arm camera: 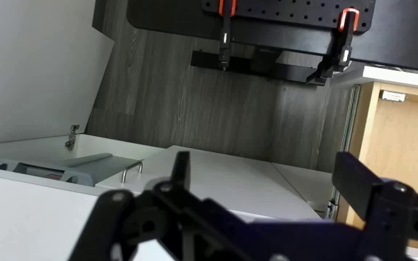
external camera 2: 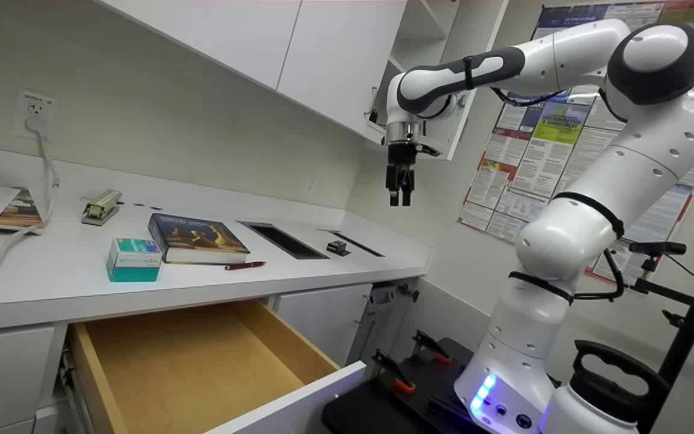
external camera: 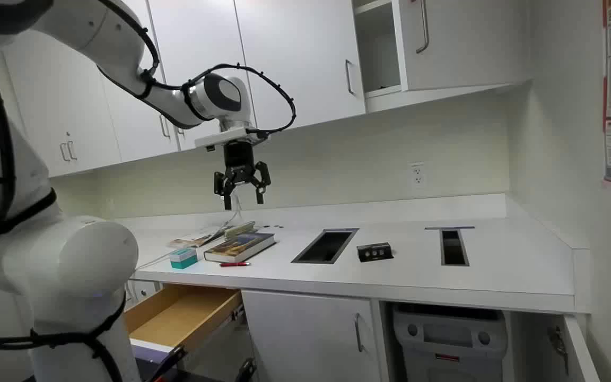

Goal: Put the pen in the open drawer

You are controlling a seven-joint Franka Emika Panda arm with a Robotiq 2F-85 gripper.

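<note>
Jutting nearest in an exterior view, the open drawer (external camera 2: 202,355) showed tan wood. Beyond, on the white counter (external camera 2: 299,269), stood a teal-and-white box (external camera 2: 135,261), lettering too small to read; rightward lay the slim red pen (external camera 2: 243,266), just beside a thick book (external camera 2: 202,238). Behind sat a stapler (external camera 2: 102,206). Higher hung the gripper (external camera: 243,200), fingers spread apart.

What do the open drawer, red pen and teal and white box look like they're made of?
The open drawer looks like smooth wood or veneer inside, from its even tan color; its flat white front may be laminate. The red pen is perhaps plastic, from its red body, but too small to judge finish. The box seems smooth printed cardboard, with square edges and colored panels.
</note>
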